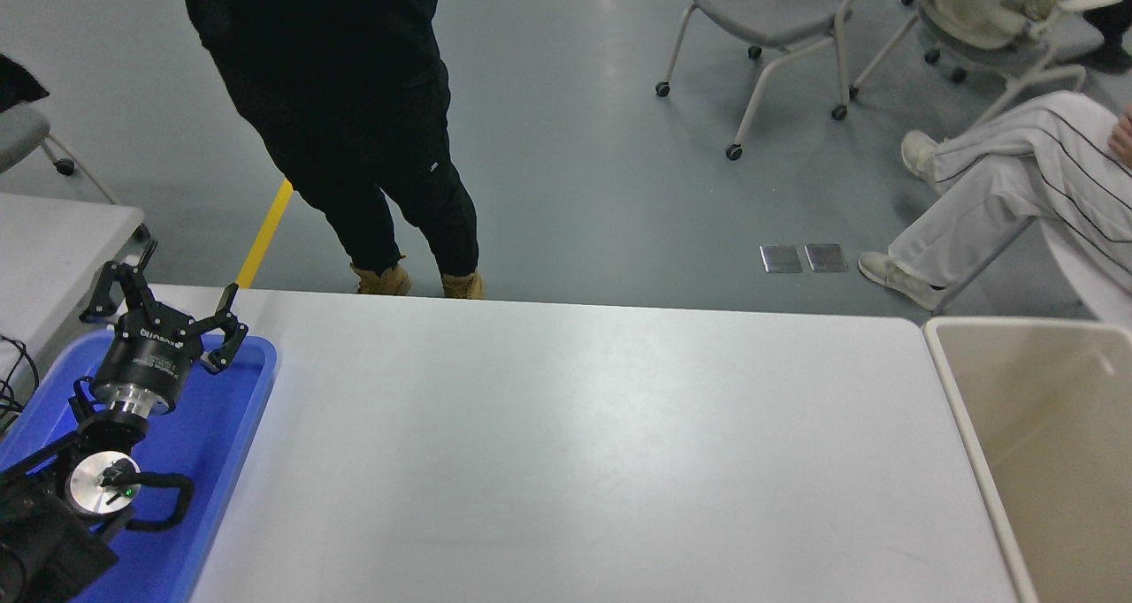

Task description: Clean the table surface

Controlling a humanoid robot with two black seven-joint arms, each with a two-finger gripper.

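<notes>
The table surface [575, 444] is a wide, glossy white top that fills the lower middle of the head view, with nothing lying on its bare part. My left gripper [164, 298] is parked at the lower left above a blue tray [221, 426], and its fingers are spread open and empty. My right arm and its gripper are out of view.
A beige bin [1052, 444] stands against the table's right end. A person in black [354, 117] stands at the far edge. A seated person in white trousers [999, 196] is at the right. Wheeled chairs [778, 19] stand behind. A smaller white table [53, 249] is at the left.
</notes>
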